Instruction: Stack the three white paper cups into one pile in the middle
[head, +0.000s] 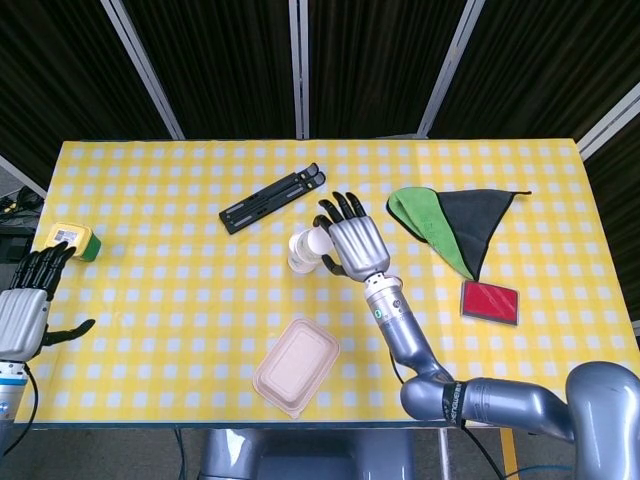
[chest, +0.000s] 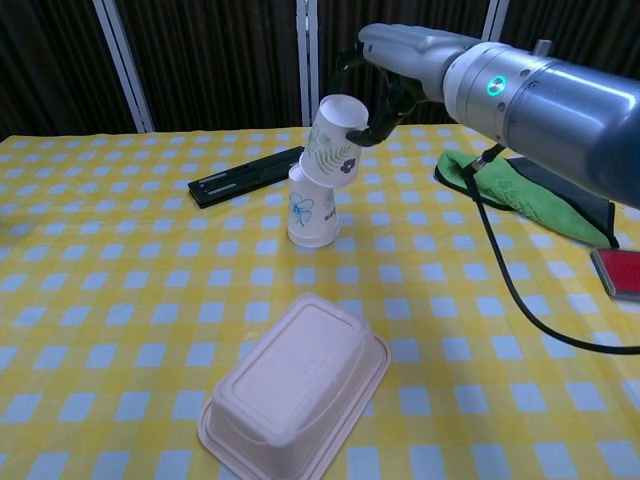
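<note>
- At the middle of the table, an upside-down white paper cup stands on the checked cloth.
- Right hand grips a second, leaf-printed cup, tilted, its mouth at the standing cup's base.
- Left hand hangs at the table's edge, fingers apart, holding nothing.
- Thin paper likely crushes easily and weighs little; a light hold on the side wall suits best.
- A third cup is not visible.
</note>
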